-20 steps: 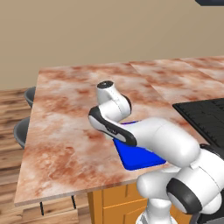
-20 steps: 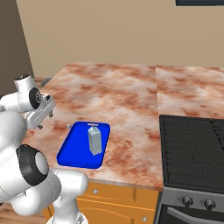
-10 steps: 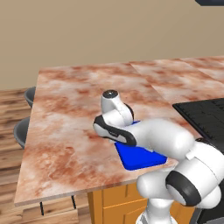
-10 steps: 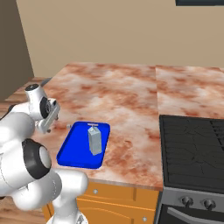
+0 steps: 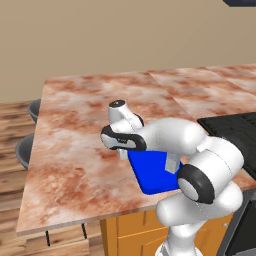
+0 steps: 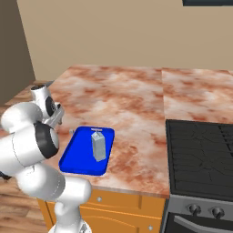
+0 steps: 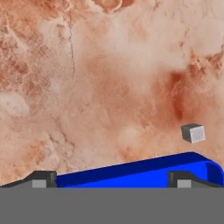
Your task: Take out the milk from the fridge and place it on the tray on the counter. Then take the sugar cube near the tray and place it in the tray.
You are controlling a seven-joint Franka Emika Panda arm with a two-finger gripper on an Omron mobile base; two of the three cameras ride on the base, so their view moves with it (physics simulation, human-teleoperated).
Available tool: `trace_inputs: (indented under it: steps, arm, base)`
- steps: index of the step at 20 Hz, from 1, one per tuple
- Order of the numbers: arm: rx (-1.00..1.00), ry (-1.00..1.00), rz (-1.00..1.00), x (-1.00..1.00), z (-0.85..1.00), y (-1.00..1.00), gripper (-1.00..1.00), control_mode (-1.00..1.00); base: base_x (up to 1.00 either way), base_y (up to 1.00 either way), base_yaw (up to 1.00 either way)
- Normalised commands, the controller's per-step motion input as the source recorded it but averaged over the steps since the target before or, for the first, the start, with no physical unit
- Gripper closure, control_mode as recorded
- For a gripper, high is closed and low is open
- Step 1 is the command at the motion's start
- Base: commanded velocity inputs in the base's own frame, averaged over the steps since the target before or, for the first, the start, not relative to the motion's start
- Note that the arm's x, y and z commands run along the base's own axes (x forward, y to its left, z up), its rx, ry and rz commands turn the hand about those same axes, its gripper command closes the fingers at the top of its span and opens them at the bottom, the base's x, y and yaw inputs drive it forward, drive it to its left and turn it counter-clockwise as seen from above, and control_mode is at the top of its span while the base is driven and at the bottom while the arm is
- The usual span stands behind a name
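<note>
Under the gripper: counter (image 7: 109, 65), marbled slab, spread below and ahead of the open fingers.
Tray (image 6: 75, 159): blue, low rim; near edge seen just beneath the fingertips in the hand view (image 7: 131, 175); partly hidden by the arm in the left base view (image 5: 152, 172).
Milk (image 6: 98, 145): upright inside the tray, off to the far side of the hand; first half of the task judged done.
Gripper (image 7: 109, 180): fingers spread wide, nothing between them; hand hung low over the tray's outer edge (image 6: 57, 116).
Sugar cube (image 7: 193, 132): on the counter just outside the tray's rounded corner, ahead of the fingertips and off to one side, not touched.
Handling, judged: cube light, rigid, crumbly at edges; easily knocked away. To be pinched across two opposite flat faces, fingers centred, gentle squeeze.
</note>
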Motion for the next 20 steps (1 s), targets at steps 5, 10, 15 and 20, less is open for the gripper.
trace_inputs:
  steps: [5, 10, 15, 20]
  arm:
    - [-0.07, 0.06, 0.02, 0.32, -0.08, 0.0, -1.0, -1.0]
    - [-0.05, 0.02, 0.05, 0.3, -0.14, -0.03, -1.0, -1.0]
    - [-0.03, 0.0, 0.05, 0.19, -0.16, -0.01, -1.0, -1.0]
    - [0.0, 0.02, 0.08, 0.01, -0.21, 0.0, -1.0, -1.0]
  base:
    - [0.0, 0.0, 0.0]
    - [0.0, 0.0, 0.0]
    - [0.0, 0.0, 0.0]
    - [0.0, 0.0, 0.0]
